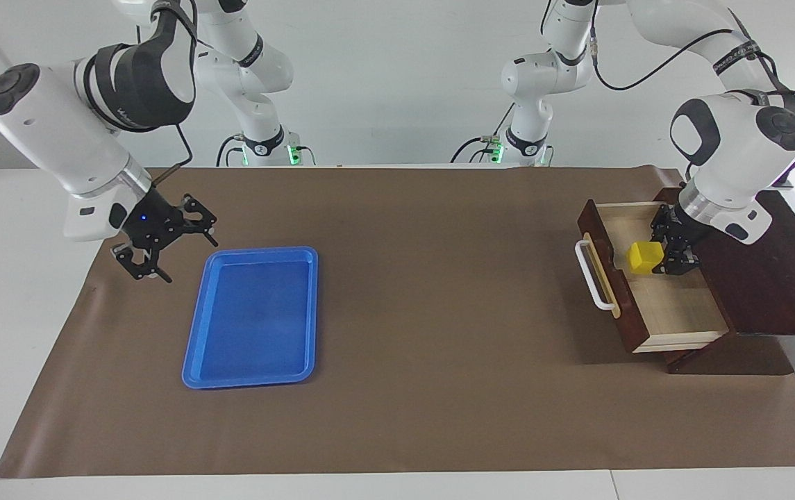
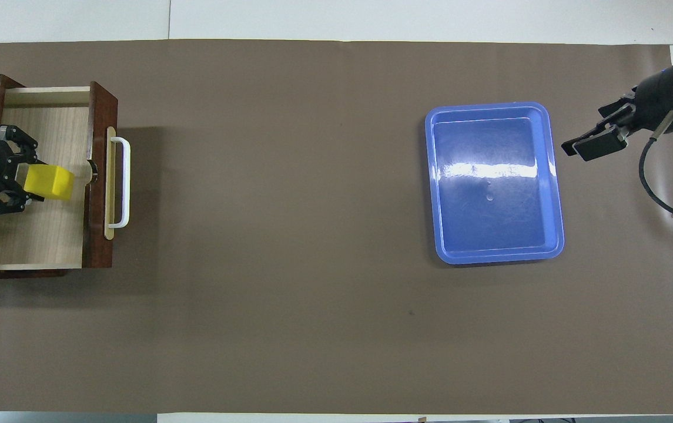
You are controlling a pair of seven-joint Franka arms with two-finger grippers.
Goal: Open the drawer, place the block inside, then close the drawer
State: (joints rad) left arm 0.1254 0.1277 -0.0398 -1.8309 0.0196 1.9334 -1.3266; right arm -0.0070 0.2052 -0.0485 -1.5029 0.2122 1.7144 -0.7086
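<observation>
The drawer (image 1: 675,305) (image 2: 36,235) stands pulled out of its dark wooden box (image 1: 765,264) at the left arm's end of the table, its white handle (image 1: 591,274) facing the table's middle. Inside it, low over the light wood floor, is the yellow block (image 1: 643,257) (image 2: 49,182), with my left gripper (image 1: 655,258) (image 2: 35,183) shut on it. I cannot tell whether the block touches the floor. My right gripper (image 1: 169,255) (image 2: 593,134) hangs open and empty over the brown mat beside the blue tray.
A flat blue tray (image 1: 251,316) (image 2: 492,182) lies on the brown mat toward the right arm's end. The mat (image 1: 425,292) covers most of the table between tray and drawer.
</observation>
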